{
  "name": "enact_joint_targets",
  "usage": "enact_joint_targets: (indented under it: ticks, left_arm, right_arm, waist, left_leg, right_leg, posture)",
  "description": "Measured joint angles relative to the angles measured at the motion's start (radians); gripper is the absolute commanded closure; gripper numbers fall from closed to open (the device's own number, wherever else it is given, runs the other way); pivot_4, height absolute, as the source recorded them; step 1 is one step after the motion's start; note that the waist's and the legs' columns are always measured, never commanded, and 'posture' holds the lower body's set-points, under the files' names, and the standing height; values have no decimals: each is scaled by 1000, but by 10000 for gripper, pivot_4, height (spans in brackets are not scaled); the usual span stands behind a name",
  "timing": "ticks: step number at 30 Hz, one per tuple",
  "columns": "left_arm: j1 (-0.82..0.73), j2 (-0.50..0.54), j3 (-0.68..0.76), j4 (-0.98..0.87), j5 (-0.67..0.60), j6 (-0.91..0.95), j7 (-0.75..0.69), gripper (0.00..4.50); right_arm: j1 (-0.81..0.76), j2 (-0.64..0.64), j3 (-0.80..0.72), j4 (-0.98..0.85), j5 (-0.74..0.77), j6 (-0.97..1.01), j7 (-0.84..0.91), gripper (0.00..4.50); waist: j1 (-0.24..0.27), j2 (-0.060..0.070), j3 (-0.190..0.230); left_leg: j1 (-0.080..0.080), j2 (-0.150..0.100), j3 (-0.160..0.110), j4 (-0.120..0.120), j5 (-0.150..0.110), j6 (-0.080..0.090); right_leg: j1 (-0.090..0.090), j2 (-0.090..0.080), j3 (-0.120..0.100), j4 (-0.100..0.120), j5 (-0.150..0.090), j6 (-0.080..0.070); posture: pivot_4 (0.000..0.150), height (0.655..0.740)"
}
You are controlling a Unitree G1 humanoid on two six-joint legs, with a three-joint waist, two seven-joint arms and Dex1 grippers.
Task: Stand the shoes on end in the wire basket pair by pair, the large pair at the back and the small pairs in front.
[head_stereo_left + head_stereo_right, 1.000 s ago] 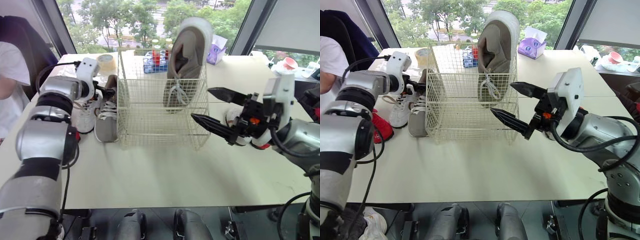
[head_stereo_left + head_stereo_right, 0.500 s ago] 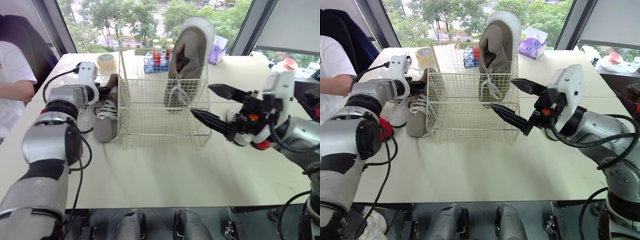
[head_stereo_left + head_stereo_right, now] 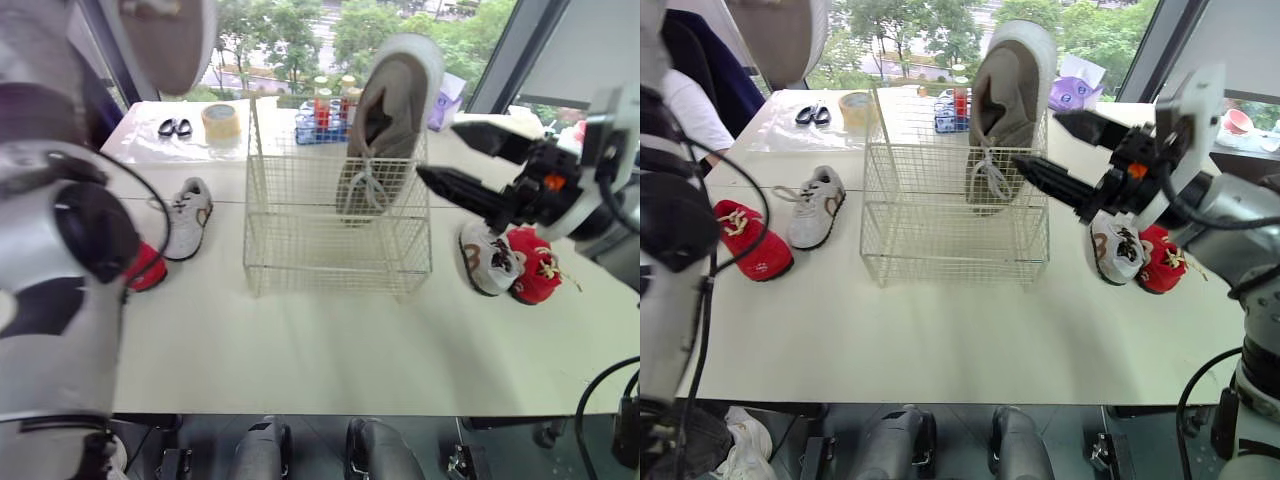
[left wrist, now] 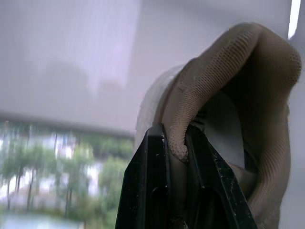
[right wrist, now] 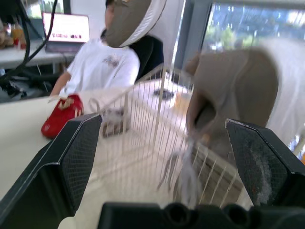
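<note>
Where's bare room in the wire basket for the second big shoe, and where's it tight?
Bare for the lifted taupe shoe: the back left of the wire basket, beside the standing taupe shoe, and its front; the table before it. Tight: the basket's right side, where the open right gripper hangs near a white shoe and a red shoe.

No writing can be read anywhere: the small dark print on the seated person's white T-shirt (image 5: 110, 60) and the glowing laptop screen (image 5: 66, 27) at upper left are too blurred.
</note>
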Motion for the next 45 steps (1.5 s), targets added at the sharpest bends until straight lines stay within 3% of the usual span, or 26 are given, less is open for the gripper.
enact_joint_targets:
  ticks: [7, 13, 19, 28, 36, 39, 43, 45]
  left_arm:
    - [60, -213, -134, 17, 93, -224, 109, 44538]
    - [181, -284, -161, 17, 111, -314, 171, 44538]
    - [305, -361, -185, -114, 117, -385, 227, 44538]
    - [577, -434, -239, -439, 122, -205, 327, 44538]
    - [697, -436, -284, -696, 157, 6, 413, 44538]
    - [756, -433, -298, -748, 167, 80, 420, 33509]
    - [817, -394, -306, -804, 164, 207, 399, 13312]
    - [827, -365, -305, -844, 161, 245, 384, 6740]
  right_arm:
    - [24, -3, 9, 0, -22, 3, 13, 0]
    - [87, -15, -63, -55, 10, 33, -48, 0]
    - [87, -33, -70, -77, 45, 47, -82, 0]
    - [45, -45, -43, -31, 49, 46, -67, 0]
    - [2, -36, 24, 19, 15, 36, -18, 0]
    - [1, -36, 24, 27, 7, 33, -6, 0]
    - [1, -36, 25, 34, 5, 36, 6, 0]
    - [2, -36, 25, 36, 5, 40, 6, 0]
  waist:
    - [-9, 0, 0]
    - [-11, 1, 0]
    - [-5, 6, -3]
    - [-9, 13, -9]
    - [-6, 13, -9]
    - [-7, 13, -9]
    - [-7, 13, -8]
    - [-8, 13, -8]
  left_leg:
    - [3, 0, 2, 3, -3, 5]
    - [5, 1, 2, 2, -3, 5]
    - [7, 0, 0, 3, -3, 6]
    - [10, 0, 0, 3, -4, 6]
    - [8, 0, 0, 3, -4, 6]
    - [8, 0, 0, 3, -4, 6]
    - [7, 0, 0, 3, -4, 6]
    - [7, 0, 0, 3, -4, 6]
  right_leg:
    - [3, 0, 3, -3, 3, 5]
    - [3, 0, 3, -2, 3, 5]
    - [7, -1, 3, -2, 3, 5]
    - [9, 0, 4, -2, 3, 4]
    - [7, 0, 4, -2, 3, 4]
    - [7, 0, 4, -2, 3, 4]
    - [6, 0, 4, -2, 3, 4]
    - [6, 0, 4, -2, 3, 4]
  posture:
    - [1500, 7400]
    - [1500, 7400]
    - [1500, 7400]
    - [1500, 7400]
    - [1500, 7400]
    - [1500, 7400]
    - [1500, 7400]
    - [1500, 7400]
